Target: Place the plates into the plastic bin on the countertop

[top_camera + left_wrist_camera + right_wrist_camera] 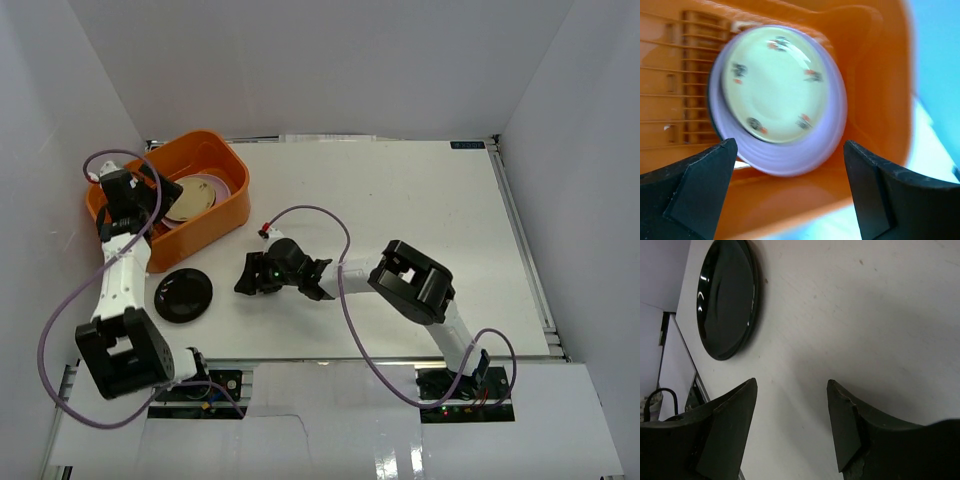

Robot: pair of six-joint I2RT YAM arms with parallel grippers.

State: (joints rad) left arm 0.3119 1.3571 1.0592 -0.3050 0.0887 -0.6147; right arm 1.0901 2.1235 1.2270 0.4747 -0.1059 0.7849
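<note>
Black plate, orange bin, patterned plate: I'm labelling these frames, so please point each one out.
black plate [183,295], top external view, centre of the dish.
orange bin [228,215], top external view, its outer side wall.
patterned plate [772,82], left wrist view, middle of its cream face.

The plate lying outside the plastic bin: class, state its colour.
The plate is glossy black, clearest in the right wrist view.

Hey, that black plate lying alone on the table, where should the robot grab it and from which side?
Take the black plate by its rim, on the edge facing the open right gripper. It lies flat on the countertop, so only the thin lip offers a hold; come in low, probably sliding one finger under.
</note>
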